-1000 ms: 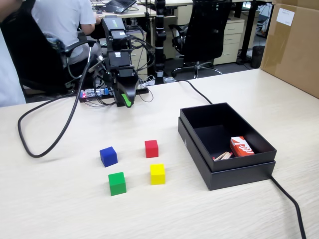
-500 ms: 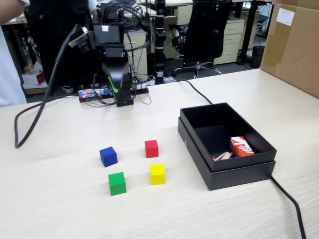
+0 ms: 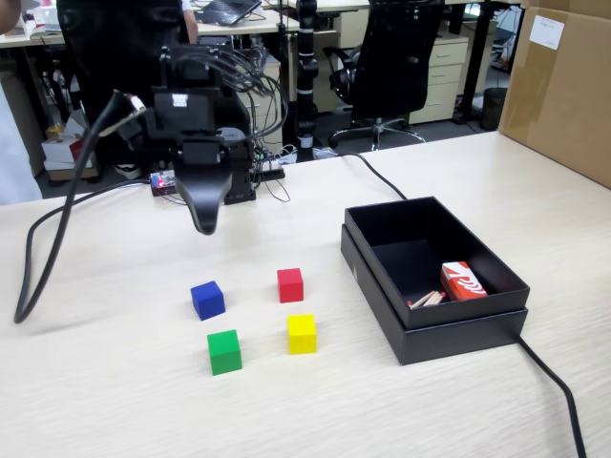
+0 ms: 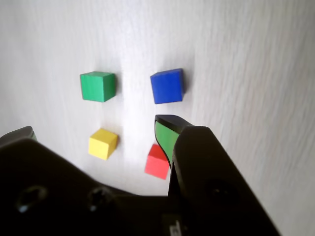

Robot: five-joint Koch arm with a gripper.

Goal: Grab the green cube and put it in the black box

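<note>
The pincer (image 3: pixel 204 225) hangs above the pale wooden table (image 3: pixel 115 401), clear of every cube and holding nothing. In the wrist view its two tips stand wide apart: one green-faced tip just right of the middle, the other only peeking in at the left edge, with bare tabletop and two cubes showing between them.

The green cube (image 3: pixel 224 351) sits on the table, untouched, ahead of the pincer and well apart from it. In the wrist view the green cube (image 4: pixel 97 86) lies beyond the tips, towards the left one, with the blue cube (image 4: pixel 167 86) beside it on the right, just past the green-faced tip. Nearer the pincer, the yellow cube (image 4: pixel 103 143) rests between the tips, and the red cube (image 4: pixel 157 162) is partly hidden behind the right tip. The four cubes form a loose square, none touching.

In the fixed view the black box (image 3: pixel 372 250) stands off to the right of the pincer, well apart from it and from the cubes. It is open on top and seated on a slightly wider black base. Inside, near its front right corner, lie a red-and-white carton (image 3: pixel 462 281) and some thin wooden sticks (image 3: pixel 427 300) beside it. A black cable (image 3: pixel 558 386) runs across the table from the box's near corner.
</note>
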